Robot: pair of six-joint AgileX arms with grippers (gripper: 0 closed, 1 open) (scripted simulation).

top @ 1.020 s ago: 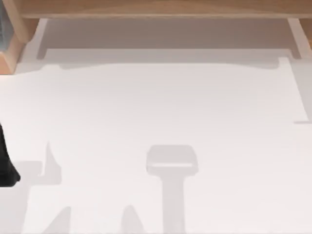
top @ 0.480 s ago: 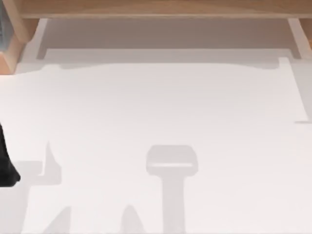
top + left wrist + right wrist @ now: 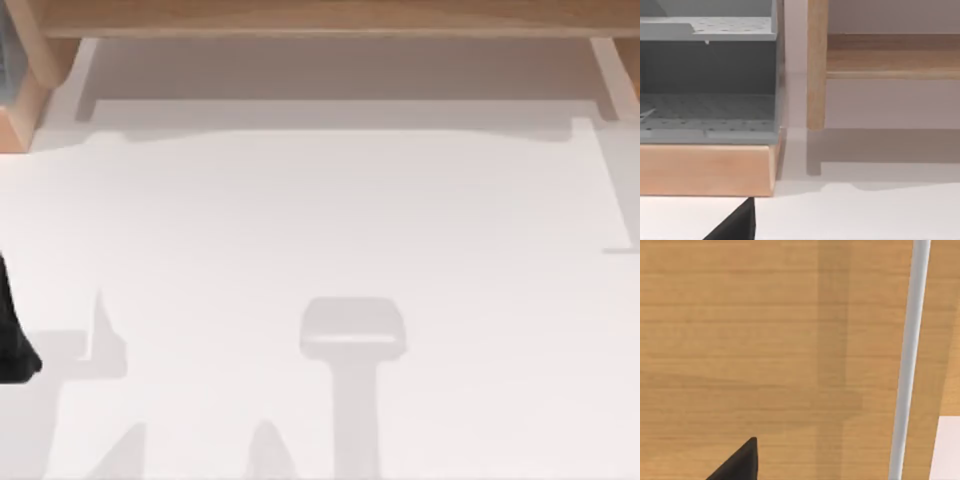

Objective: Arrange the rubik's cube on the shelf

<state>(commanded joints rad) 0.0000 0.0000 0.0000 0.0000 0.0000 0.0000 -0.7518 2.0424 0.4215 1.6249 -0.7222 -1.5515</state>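
our right gripper (image 3: 737, 462) over the shelf (image 3: 740, 340) | grip: cannot tell | our left arm (image 3: 12, 330) at tabletop (image 3: 320, 220) left edge

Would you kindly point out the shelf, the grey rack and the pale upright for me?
shelf (image 3: 330, 16), top view, its long wooden board.
grey rack (image 3: 707, 107), left wrist view, its perforated lower tray.
pale upright (image 3: 909, 360), right wrist view, mid-length.
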